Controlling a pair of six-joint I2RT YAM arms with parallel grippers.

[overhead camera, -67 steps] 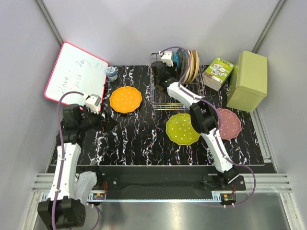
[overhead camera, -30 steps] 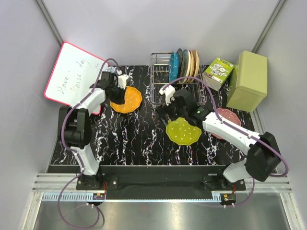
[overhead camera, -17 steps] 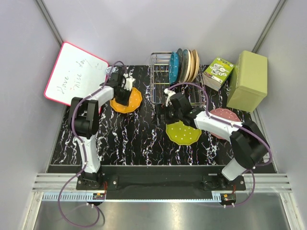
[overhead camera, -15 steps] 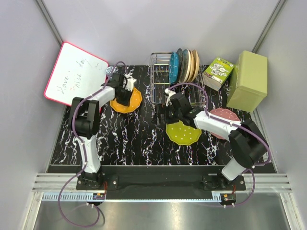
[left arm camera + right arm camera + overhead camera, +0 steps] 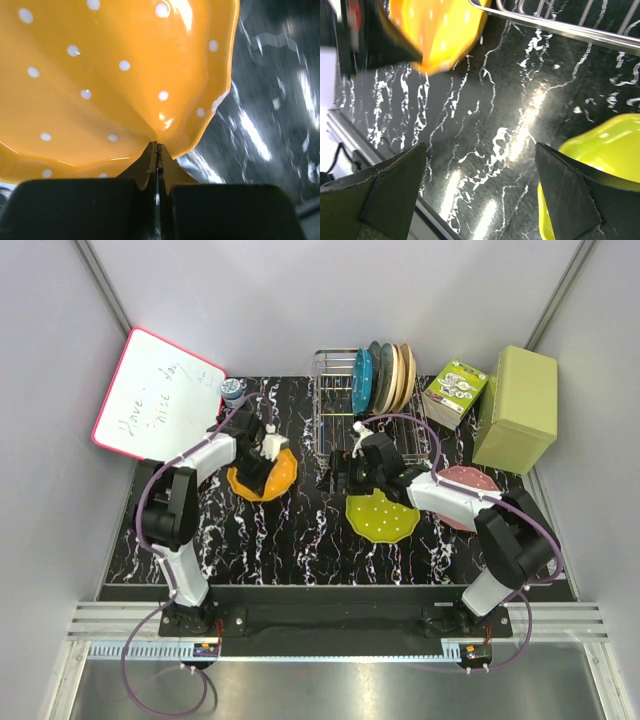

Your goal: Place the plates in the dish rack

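Observation:
My left gripper (image 5: 260,465) is shut on the rim of the orange plate (image 5: 281,472), which is tilted up off the black mat. In the left wrist view the fingertips (image 5: 158,147) pinch the orange plate (image 5: 100,75) at its scalloped edge. My right gripper (image 5: 335,473) hangs open over the mat by the front left corner of the dish rack (image 5: 335,420), holding nothing. The yellow-green plate (image 5: 383,516) lies flat just right of it. The pink plate (image 5: 475,490) lies farther right, partly under the right arm. The bright blue plate (image 5: 361,380) stands in the rack.
Dark teal, beige and tan plates (image 5: 393,375) stand in the rack to the right of the blue one. A whiteboard (image 5: 160,395) leans at the back left, with a small tin (image 5: 233,392) beside it. A patterned carton (image 5: 455,392) and an olive-green box (image 5: 517,408) stand at the back right.
My left gripper has come toward the front with the orange plate pinched in it, and the plate now tilts up. My right gripper has opened wide and moved well forward to the rack's front corner.

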